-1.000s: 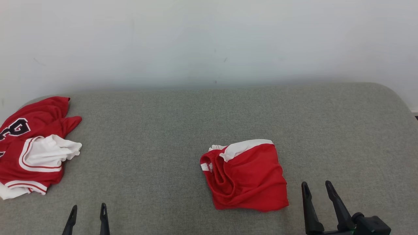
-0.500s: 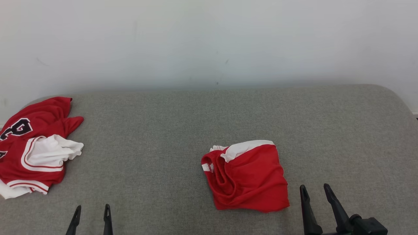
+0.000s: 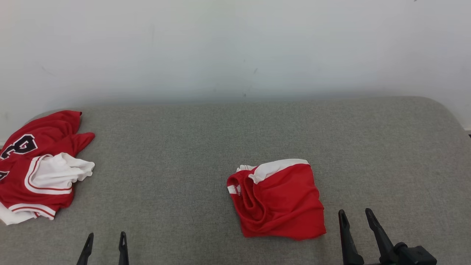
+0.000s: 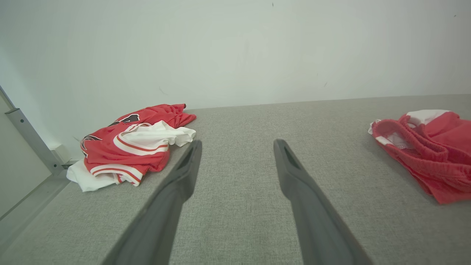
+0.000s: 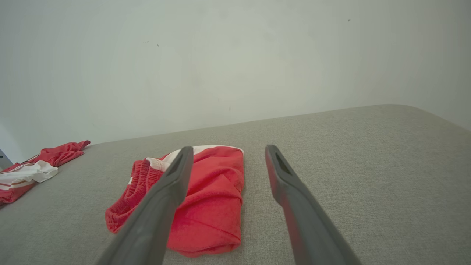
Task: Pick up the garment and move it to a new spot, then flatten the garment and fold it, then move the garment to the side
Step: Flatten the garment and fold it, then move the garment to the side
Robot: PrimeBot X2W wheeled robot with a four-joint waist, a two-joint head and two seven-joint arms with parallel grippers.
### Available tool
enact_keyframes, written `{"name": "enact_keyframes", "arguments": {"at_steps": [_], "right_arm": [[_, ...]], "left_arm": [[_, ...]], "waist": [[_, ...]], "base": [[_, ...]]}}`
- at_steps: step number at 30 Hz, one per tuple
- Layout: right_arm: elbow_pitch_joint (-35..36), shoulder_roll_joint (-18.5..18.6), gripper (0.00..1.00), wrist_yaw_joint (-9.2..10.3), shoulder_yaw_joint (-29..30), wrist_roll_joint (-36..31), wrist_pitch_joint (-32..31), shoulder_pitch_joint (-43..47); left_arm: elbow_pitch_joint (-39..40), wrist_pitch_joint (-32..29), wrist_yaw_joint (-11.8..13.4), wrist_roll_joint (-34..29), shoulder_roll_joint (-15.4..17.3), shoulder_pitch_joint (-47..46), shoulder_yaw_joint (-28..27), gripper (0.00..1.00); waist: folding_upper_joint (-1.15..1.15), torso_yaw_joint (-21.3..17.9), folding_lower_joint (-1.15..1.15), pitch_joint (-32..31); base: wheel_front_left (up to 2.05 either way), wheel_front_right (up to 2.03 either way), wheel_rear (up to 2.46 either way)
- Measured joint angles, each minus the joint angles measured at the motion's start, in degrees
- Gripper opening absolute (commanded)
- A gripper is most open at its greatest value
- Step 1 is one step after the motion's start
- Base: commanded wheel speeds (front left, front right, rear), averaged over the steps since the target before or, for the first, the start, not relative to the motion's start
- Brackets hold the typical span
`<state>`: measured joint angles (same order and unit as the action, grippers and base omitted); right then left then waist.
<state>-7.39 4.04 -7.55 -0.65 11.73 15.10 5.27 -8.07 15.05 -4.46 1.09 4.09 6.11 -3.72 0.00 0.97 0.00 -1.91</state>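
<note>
One folded red knit garment with a white band point(image 3: 279, 200) lies right of centre on the grey fabric-topped desk point(image 3: 184, 147), just beside the right tool point(image 3: 355, 212), which is spread wide and empty. The left tool point(image 3: 106, 235) is likewise, nearer a crumpled red-and-white jersey point(image 3: 36, 165). Risk: pinching only the top layer would undo the fold.
</note>
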Motion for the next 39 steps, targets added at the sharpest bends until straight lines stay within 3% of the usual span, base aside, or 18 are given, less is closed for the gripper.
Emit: {"name": "enact_keyframes", "arguments": {"at_steps": [11,17,27,39], "right_arm": [[-0.22,0.49,1.0,0.0,-0.94,-0.42,0.0,-0.26],[-2.29,1.79,1.0,0.0,-3.88,-0.93,0.01,-7.48],[-21.58,4.94,1.0,0.0,-5.31,-0.75,-1.72,-22.8],[-40.85,5.94,1.0,0.0,-7.58,3.2,-3.08,-31.94]], "left_arm": [[0.01,0.0,0.25,0.3,0.01,0.4,0.04,1.0],[-0.01,0.0,0.24,0.49,-0.01,0.25,0.19,1.0],[-0.26,0.0,0.15,0.58,-0.13,-1.15,1.05,1.0],[-0.29,0.0,0.25,0.83,-0.29,-4.32,1.44,1.0]], "waist": [[0.0,0.03,0.0,-0.09],[0.0,0.05,0.0,0.47],[0.0,1.73,0.0,2.52],[0.0,3.56,0.02,7.61]], "base": [[0.0,0.0,0.0],[0.0,0.0,0.0],[0.0,0.0,0.0],[0.0,0.0,0.0]]}}
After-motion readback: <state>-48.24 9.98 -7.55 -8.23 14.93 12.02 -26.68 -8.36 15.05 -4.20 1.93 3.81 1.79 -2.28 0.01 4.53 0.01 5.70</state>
